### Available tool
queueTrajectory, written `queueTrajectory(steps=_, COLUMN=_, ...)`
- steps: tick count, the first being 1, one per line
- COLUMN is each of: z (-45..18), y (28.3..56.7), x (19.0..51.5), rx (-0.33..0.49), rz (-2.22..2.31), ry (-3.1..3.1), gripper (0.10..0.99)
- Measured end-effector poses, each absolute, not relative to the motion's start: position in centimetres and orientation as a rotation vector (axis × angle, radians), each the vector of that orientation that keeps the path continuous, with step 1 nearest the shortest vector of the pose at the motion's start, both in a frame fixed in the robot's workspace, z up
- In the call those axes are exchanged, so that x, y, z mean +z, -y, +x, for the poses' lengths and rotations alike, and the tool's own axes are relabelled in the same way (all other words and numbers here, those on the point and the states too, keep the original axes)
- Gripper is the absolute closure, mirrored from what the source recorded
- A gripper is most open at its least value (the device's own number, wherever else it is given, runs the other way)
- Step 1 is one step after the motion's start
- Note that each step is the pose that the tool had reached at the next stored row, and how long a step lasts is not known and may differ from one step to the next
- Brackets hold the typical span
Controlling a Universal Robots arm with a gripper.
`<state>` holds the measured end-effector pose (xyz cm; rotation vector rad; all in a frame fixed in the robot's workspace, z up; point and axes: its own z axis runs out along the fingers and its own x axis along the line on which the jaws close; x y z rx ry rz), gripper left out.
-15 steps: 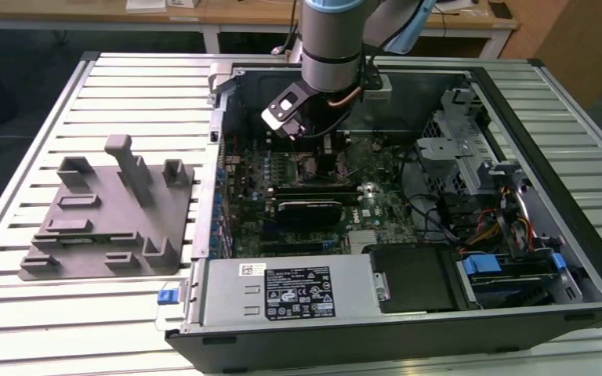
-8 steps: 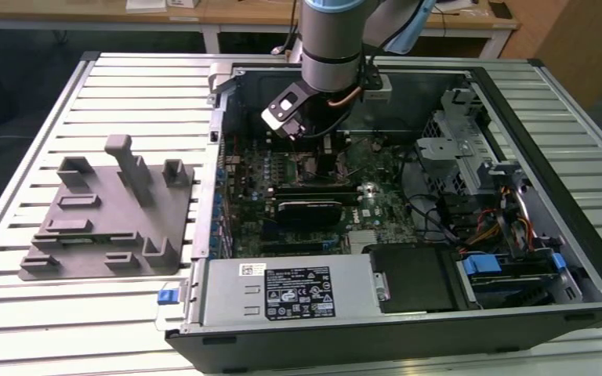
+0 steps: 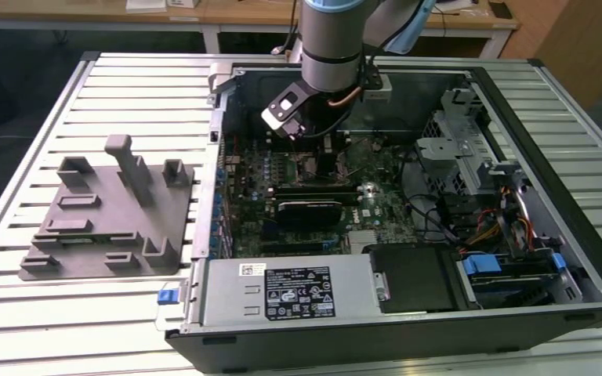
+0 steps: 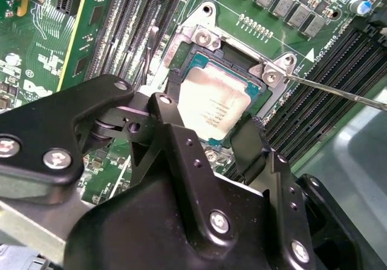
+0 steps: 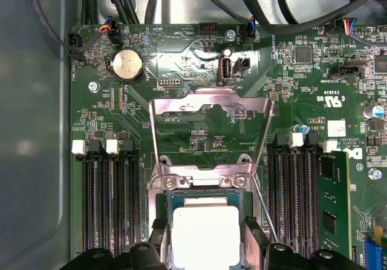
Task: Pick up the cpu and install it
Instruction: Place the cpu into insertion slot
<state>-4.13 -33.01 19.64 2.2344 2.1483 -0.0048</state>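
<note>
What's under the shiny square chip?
Beneath the cpu is the black-framed socket on the green motherboard. The frame shows around the chip's edges. The middle of the socket is covered by the chip, so it can't be seen.

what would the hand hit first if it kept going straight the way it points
Likely the socket directly under the cpu that the hand straddles; the remaining gap between them is unclear.

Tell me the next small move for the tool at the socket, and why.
Probably a small straight-down nudge: the cpu sits squarely within the socket frame with the tool astride it, load plate flipped back, but full seating can't be confirmed.
</note>
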Motion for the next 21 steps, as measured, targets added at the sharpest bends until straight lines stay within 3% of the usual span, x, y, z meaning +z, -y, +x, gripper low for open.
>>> queueTrajectory(steps=11, z=-4.13, y=33.01, x=19.92, rx=-0.005, rz=2.234, ry=-2.148, gripper=0.494)
queueTrajectory(steps=13, z=-4.12, y=33.0, x=19.93, rx=-0.005, rz=2.234, ry=-2.148, gripper=0.616)
queueTrajectory(steps=14, z=-4.12, y=33.0, x=19.94, rx=-0.005, rz=2.234, ry=-2.148, gripper=0.616)
queueTrajectory(steps=16, z=-4.12, y=33.01, x=19.96, rx=-0.005, rz=2.234, ry=-2.148, gripper=0.733)
queueTrajectory(steps=17, z=-4.13, y=33.01, x=19.97, rx=-0.005, rz=2.234, ry=-2.148, gripper=0.733)
queueTrajectory(steps=19, z=-4.12, y=33.0, x=19.98, rx=-0.004, rz=2.234, ry=-2.148, gripper=0.851)
queueTrajectory(steps=20, z=-4.12, y=33.0, x=19.99, rx=-0.004, rz=2.235, ry=-2.148, gripper=0.851)
queueTrajectory(steps=21, z=-4.12, y=33.0, x=20.0, rx=-0.004, rz=2.234, ry=-2.148, gripper=0.914)
